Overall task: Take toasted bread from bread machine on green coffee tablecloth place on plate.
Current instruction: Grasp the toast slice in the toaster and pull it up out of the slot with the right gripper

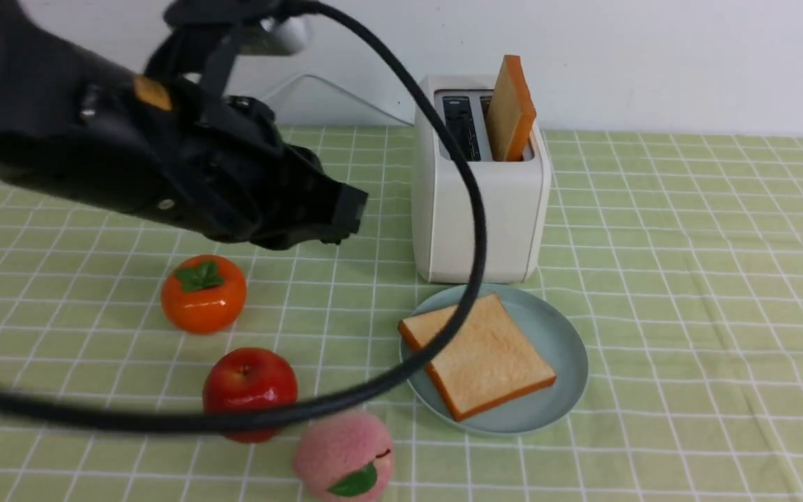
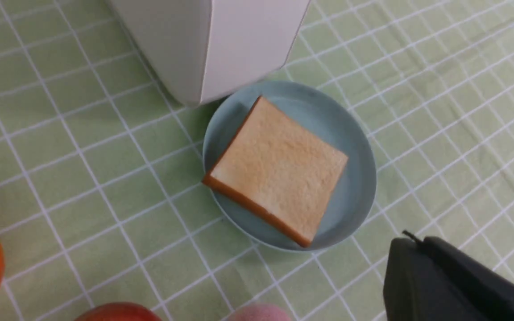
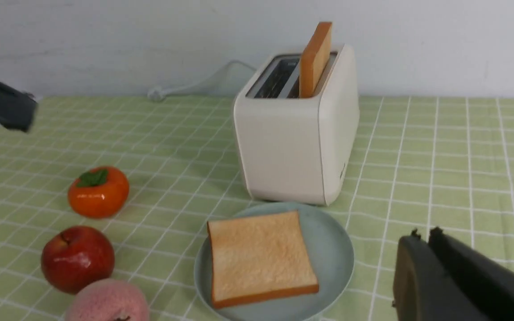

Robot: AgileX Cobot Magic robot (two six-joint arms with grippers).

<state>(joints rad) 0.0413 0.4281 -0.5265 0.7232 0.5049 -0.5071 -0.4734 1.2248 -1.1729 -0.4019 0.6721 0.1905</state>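
A light green tablecloth gridded with thin white lines covers the whole work surface, mostly flat with a few shallow creases toward the robot's right, and runs back to a plain white wall. Near the back stands the white two-slot toaster, its white power cord trailing along the foot of the wall toward the robot's left. A small dark mark low on the toaster's side is too small to read. One upright toast slice stands in the slot nearer the robot's right, its upper half sticking out and leaning slightly. Just in front of the toaster sits the pale blue-green plate; whether its far rim touches the toaster's base cannot be told. A flat toast slice lies on the plate, turned at an angle, one corner reaching the rim on the robot's left. Left of the plate, on the cloth, sit an orange persimmon, a red apple and a pink peach. The left gripper hangs above the cloth, left of the toaster and over the persimmon, jaws pressed together on nothing, with a black cable looping in front of the scene. The right gripper shows only in its own wrist view, above the cloth on the robot's right of the plate, its fingers lying side by side, closed and holding nothing.
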